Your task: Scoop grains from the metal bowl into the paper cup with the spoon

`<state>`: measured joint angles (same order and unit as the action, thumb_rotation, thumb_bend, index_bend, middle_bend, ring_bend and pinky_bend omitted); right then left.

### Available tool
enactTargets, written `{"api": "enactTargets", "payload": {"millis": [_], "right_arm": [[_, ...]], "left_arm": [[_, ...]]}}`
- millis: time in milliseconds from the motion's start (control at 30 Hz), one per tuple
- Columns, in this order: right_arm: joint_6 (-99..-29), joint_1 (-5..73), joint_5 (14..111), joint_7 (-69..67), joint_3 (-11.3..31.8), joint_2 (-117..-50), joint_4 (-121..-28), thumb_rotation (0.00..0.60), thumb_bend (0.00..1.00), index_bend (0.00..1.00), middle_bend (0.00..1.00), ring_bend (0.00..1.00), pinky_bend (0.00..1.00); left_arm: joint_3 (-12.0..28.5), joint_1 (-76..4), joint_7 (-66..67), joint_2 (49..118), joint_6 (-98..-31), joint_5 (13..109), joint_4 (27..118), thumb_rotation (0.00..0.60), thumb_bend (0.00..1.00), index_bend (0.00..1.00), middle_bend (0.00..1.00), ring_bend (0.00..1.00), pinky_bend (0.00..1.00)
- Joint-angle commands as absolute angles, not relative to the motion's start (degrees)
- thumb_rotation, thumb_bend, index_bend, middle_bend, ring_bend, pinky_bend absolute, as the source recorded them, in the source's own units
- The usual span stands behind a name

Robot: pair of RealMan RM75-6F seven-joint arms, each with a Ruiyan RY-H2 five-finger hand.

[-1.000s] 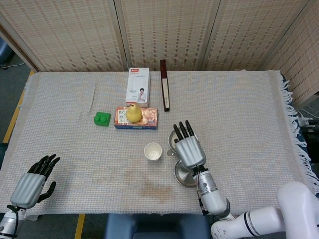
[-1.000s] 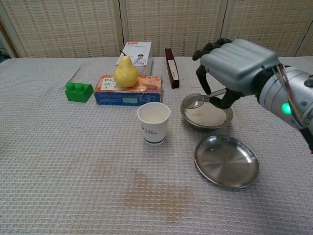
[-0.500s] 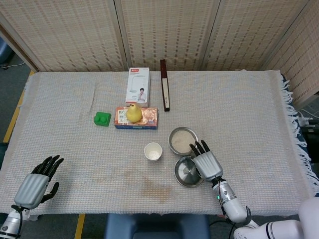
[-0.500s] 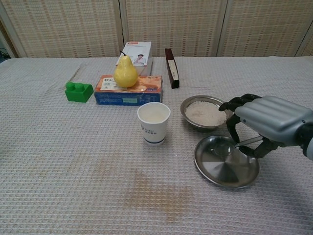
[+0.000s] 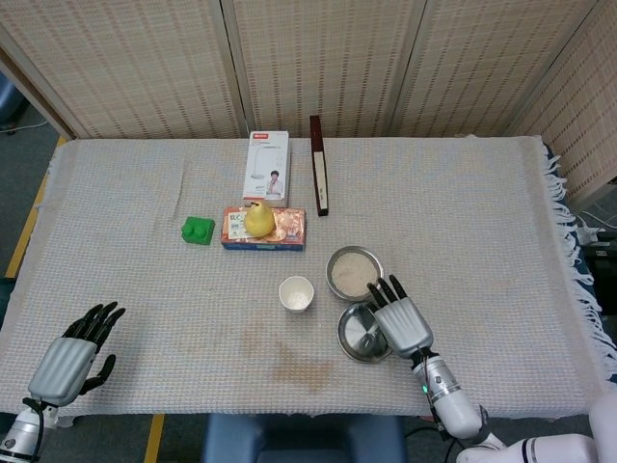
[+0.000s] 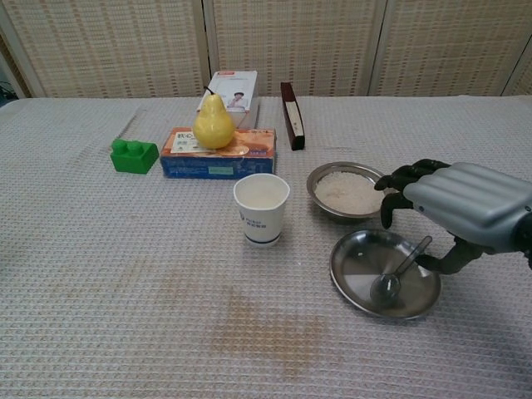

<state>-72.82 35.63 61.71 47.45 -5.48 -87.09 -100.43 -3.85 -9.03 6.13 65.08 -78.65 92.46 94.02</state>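
Note:
The metal bowl [image 6: 349, 191] of pale grains stands right of the white paper cup [image 6: 262, 208]. In front of the bowl is a flat metal plate [image 6: 353, 274], and the spoon [image 6: 399, 273] lies in it, its handle leaning on the right rim. My right hand [image 6: 470, 208] hovers at the plate's right edge with its fingers apart and lifted off the spoon; the thumb is close to the handle's end. From the head view the right hand [image 5: 400, 318] covers the plate's right side. My left hand [image 5: 69, 352] hovers over the table's near left corner, holding nothing.
A yellow pear [image 6: 213, 123] stands on an orange box [image 6: 218, 154] behind the cup. A green brick [image 6: 134, 155] lies to the left. A white carton [image 6: 233, 87] and a dark slim box [image 6: 291, 115] stand further back.
The right hand carried the spoon from over the grain bowl down to the plate and let it go; the spoon now lies in the plate. The left hand barely moved.

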Motion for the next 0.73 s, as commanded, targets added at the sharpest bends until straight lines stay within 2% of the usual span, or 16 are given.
{"api": "enactTargets", "payload": {"millis": [33,133,233,367,433,533,733], "right_arm": [[-74.89,33.73,64.95,43.81,-5.31,-84.41,-103.48,0.600,0.20,0.32,0.08,0.00,0.00],[-79.64,30.11,70.69,38.33,-6.78,-81.01,-106.27,0.600,0.19,0.27,0.07,0.00,0.00],[-85.90,24.75,77.16,33.55,-10.53,-77.84,-106.88,0.600,0.16,0.18,0.02,0.00,0.00],[-94.23,16.99,82.78,30.06,-14.63,-76.15,-102.29,0.600,0.13,0.06,0.00,0.00,0.00],[-97.08,13.74,83.57,26.96,-15.22,-75.36,-99.92,0.600,0.13,0.05,0.00,0.00,0.00],[-96.93,12.11,83.41,23.42,-15.34,-72.09,-99.85,0.600,0.12,0.05,0.00,0.00,0.00],[-95.62,10.76,82.44,19.45,-12.36,-69.31,-99.51,0.600,0.12,0.05,0.00,0.00,0.00]], "left_arm": [[-3.90,-8.85,6.25,65.03,-79.00,92.63,94.17,0.600,0.50,0.00,0.00,0.00,0.21],[-3.70,-8.72,5.95,65.10,-79.74,92.94,93.95,0.600,0.50,0.00,0.00,0.00,0.21],[-2.94,-8.61,4.38,66.03,-82.18,94.53,92.21,0.600,0.50,0.00,0.00,0.00,0.21],[-2.08,-8.24,0.38,67.65,-86.27,96.87,88.74,0.600,0.50,0.00,0.00,0.00,0.17],[-1.98,-8.08,-0.34,67.98,-86.89,96.98,87.69,0.600,0.50,0.00,0.00,0.00,0.15],[-1.80,-8.24,-0.62,68.32,-86.95,96.98,86.89,0.600,0.50,0.00,0.00,0.00,0.14],[-2.07,-8.25,0.73,68.26,-86.30,96.71,87.80,0.600,0.50,0.00,0.00,0.00,0.14]]}}
